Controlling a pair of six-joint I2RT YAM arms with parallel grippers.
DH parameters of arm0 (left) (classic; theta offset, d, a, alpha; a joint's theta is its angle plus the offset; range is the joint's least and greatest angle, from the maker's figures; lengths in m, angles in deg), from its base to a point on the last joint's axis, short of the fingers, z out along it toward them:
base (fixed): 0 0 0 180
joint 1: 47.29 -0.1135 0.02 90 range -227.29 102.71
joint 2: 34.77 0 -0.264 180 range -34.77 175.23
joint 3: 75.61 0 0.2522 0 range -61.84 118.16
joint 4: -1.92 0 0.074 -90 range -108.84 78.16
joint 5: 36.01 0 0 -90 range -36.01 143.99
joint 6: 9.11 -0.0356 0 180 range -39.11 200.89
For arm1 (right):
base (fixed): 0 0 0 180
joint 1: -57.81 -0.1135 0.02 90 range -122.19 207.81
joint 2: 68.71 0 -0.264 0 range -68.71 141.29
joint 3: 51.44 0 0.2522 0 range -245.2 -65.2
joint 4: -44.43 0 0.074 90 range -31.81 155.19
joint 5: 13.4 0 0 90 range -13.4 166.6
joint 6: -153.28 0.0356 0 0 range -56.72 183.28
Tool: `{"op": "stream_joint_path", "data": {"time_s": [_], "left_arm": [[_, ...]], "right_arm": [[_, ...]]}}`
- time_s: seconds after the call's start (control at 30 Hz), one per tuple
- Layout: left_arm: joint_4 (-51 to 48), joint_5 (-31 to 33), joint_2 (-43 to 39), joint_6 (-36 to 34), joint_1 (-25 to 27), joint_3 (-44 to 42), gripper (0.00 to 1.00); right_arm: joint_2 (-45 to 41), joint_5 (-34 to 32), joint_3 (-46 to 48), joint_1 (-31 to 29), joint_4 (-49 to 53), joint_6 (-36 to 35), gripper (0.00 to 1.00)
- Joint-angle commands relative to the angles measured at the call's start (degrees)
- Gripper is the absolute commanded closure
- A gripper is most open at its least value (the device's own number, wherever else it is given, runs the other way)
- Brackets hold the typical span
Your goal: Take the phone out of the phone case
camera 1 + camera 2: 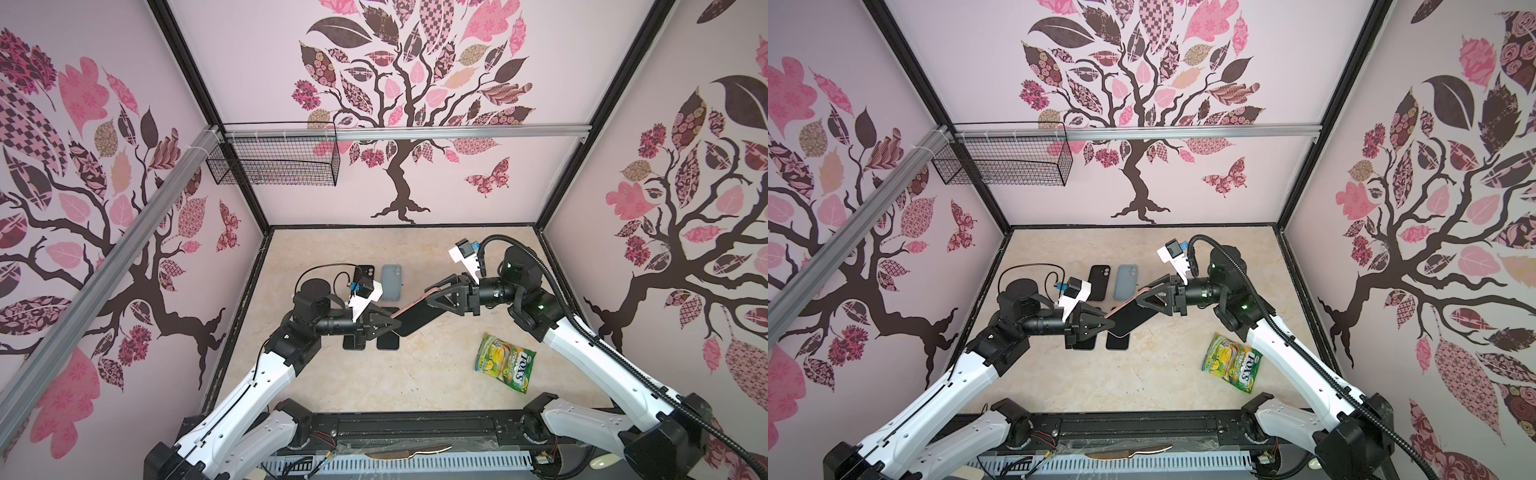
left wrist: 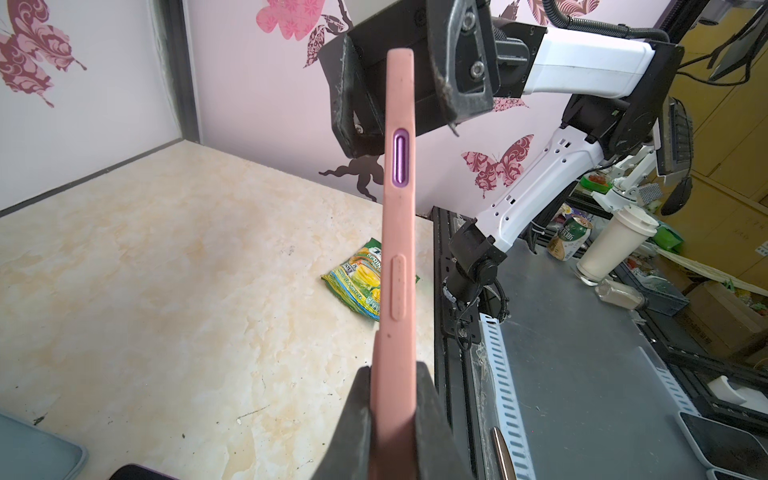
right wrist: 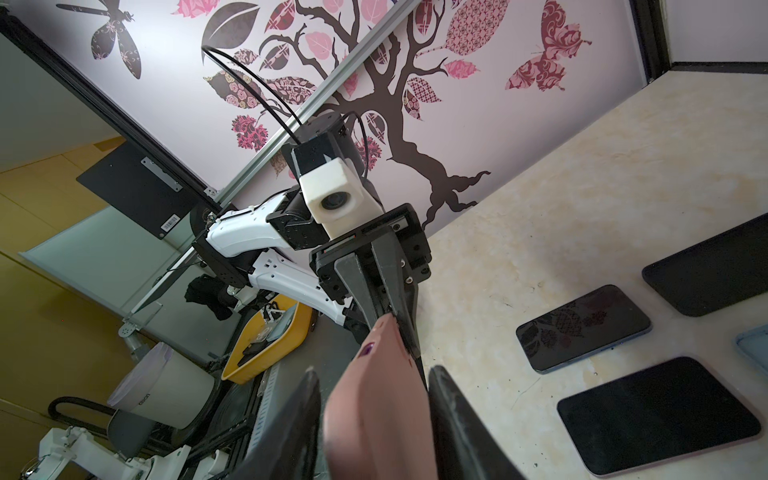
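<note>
Phone (image 1: pixel 420 319) held aloft, not yet out of its pink phone case (image 2: pixel 399 249).
Left gripper (image 1: pixel 390 325) clamps the case's 8 o'clock end above the table (image 1: pixel 332 382); right gripper (image 1: pixel 434 296) straddles the 2 o'clock end, jaws apart; the whole separation remains.

Phone-type items, five in all:
- 1 pink silicone phone case (image 2: pixel 399 232) with 1 black-screened phone (image 1: pixel 417 318) in it.
- 2 dark-screened slabs lying flat: blue-edged phone (image 3: pixel 582 328), pink-edged phone (image 3: pixel 656 415).
- 2 lying back-up with camera cutouts: black rectangular shell (image 1: pixel 1099 282), grey-blue rectangular shell (image 1: pixel 1126 282). Empty case or cased phone, can't tell.

Other:
- 1 green-yellow foil snack bag (image 1: pixel 505 368).
- 1 black wire basket (image 1: pixel 274 162).
- 2 white-and-black robot arms: left arm (image 1: pixel 257 378), right arm (image 1: pixel 590 361).
</note>
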Motion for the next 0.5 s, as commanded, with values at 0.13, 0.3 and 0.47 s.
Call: {"op": "stream_joint_path", "data": {"time_s": [0.13, 0.3, 0.47], "left_arm": [[3.70, -0.93, -1.17, -0.08, -0.11, -0.45, 1.00], [5.04, -0.94, -1.14, 0.74, -0.04, -0.75, 1.00], [7.80, -0.87, -1.14, 2.65, 0.28, -1.59, 1.00]], "right_arm": [[0.51, -0.28, 0.89, -0.80, -4.76, 3.54, 0.56], [0.30, -1.26, 2.21, -1.15, -8.60, 7.19, 0.54], [-0.39, -2.47, 3.95, -1.35, -13.61, 11.16, 0.55]]}}
